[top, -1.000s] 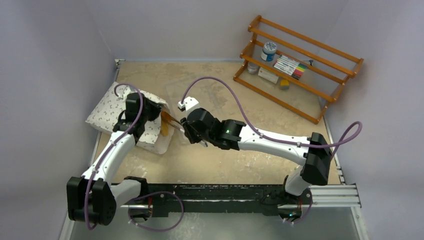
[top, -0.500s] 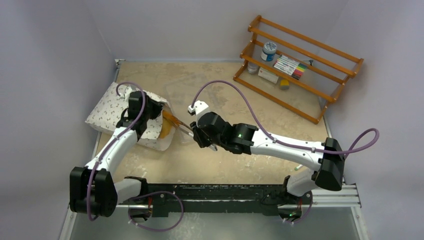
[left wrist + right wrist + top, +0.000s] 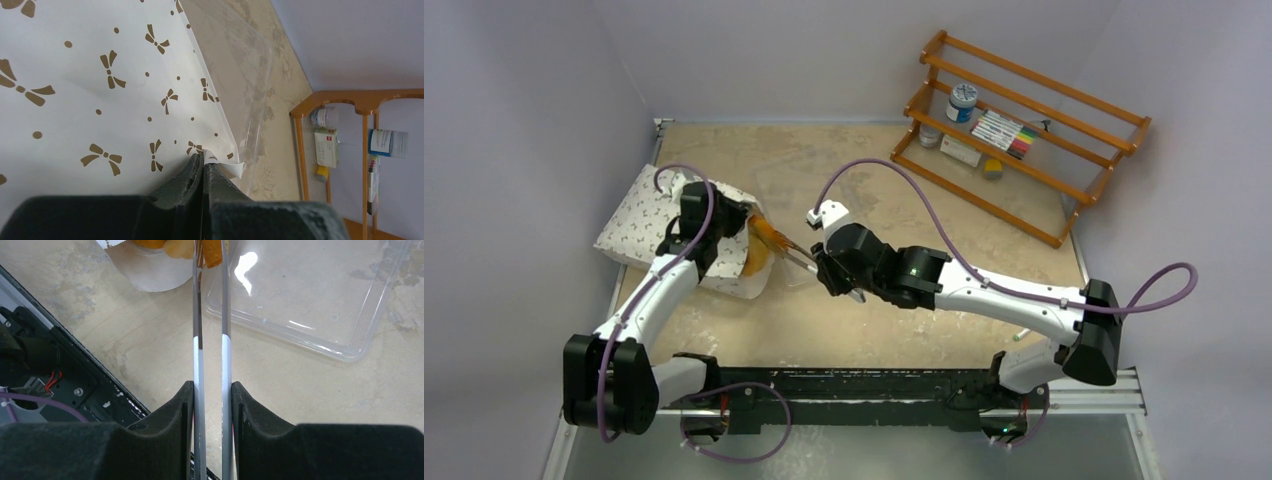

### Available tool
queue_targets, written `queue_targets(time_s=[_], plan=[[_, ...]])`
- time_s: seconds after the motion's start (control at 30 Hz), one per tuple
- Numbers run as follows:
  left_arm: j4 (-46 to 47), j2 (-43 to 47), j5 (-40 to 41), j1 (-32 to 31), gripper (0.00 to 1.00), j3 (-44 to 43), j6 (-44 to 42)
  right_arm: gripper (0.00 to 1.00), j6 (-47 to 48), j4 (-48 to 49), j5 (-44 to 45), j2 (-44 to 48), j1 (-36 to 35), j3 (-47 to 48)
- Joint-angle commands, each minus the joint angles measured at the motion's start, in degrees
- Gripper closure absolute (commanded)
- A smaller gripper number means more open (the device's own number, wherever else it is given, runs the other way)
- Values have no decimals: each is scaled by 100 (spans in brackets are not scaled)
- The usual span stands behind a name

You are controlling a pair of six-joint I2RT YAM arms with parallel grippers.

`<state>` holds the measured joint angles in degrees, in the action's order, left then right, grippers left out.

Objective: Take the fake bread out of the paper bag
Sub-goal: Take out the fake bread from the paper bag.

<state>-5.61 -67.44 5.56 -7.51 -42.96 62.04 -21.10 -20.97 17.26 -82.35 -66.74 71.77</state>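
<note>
The white paper bag (image 3: pixel 644 215) printed with small dark marks lies at the left of the table, its mouth facing right; it also fills the left wrist view (image 3: pixel 100 90). My left gripper (image 3: pixel 724 222) is shut on the bag's upper mouth edge (image 3: pixel 220 162). My right gripper (image 3: pixel 829 272) is shut on metal tongs (image 3: pixel 210 315). The tong tips pinch a golden-orange pastry (image 3: pixel 764 235) at the bag's mouth; it also shows at the top of the right wrist view (image 3: pixel 212 250), beside other pastries (image 3: pixel 150 243) in the bag.
A clear plastic tray (image 3: pixel 310 295) lies on the table just right of the bag, also faint in the top view (image 3: pixel 824 185). A wooden rack (image 3: pixel 1014 130) with jars, markers and boxes stands at the back right. The black base rail (image 3: pixel 874 385) runs along the near edge.
My right arm has drawn back to the right with the tongs, and the orange pastry has come out to the bag's mouth. My left gripper has stayed on the bag's edge.
</note>
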Motion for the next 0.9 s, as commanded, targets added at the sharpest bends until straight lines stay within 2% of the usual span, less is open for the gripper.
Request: queue_targets(time_s=[0.0,0.87], plan=[[242,191,213,58,100,-176,90,100,-126,37,248,344,-25,252],[-107,457,326,65,100,-204,-91,100,-543,-496,828,982,25,349]])
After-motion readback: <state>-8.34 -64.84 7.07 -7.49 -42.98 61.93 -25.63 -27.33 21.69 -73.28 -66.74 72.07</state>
